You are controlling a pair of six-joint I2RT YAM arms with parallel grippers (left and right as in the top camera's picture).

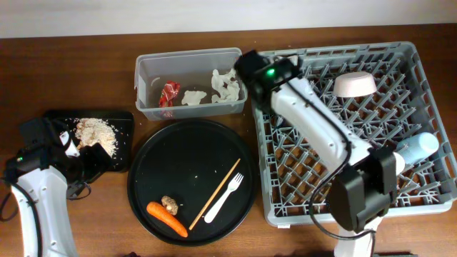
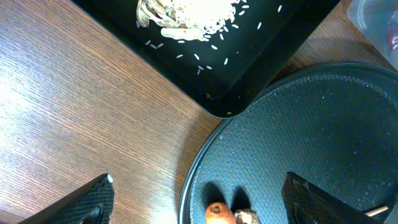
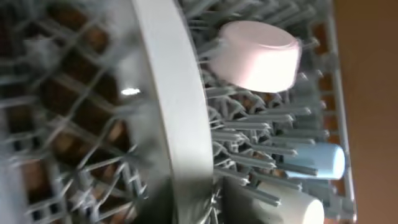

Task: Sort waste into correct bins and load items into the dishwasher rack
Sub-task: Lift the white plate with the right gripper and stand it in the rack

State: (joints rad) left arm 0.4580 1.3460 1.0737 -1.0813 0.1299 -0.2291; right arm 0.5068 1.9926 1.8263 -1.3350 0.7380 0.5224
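My right gripper [image 1: 263, 77] reaches over the far-left corner of the grey dishwasher rack [image 1: 428, 71]. In the blurred right wrist view it [image 3: 189, 214] appears to be opening around the pale grey plate [image 3: 174, 112], held on edge among the tines. The pinkish-white bowl [image 1: 355, 84] [image 3: 255, 55], light blue cup [image 1: 418, 148] [image 3: 317, 160] and white cup [image 3: 292, 208] lie in the rack. My left gripper [image 1: 91, 160] [image 2: 208, 202] is open and empty, over the round tray's left rim. The carrot [image 1: 168, 218] [image 2: 217, 214] and brown lump [image 1: 170, 205] [image 2: 245, 216] lie to the right of it.
The round black tray [image 1: 186, 150] [image 2: 323, 124] also holds the white fork [image 1: 225, 198] and the chopstick [image 1: 214, 193]. The clear tub [image 1: 143, 86] holds the red wrapper [image 1: 169, 93] and tissues [image 1: 227, 84]. The shallow black tray [image 1: 123, 118] [image 2: 267, 50] holds rice crumbs [image 1: 95, 132] [image 2: 186, 15].
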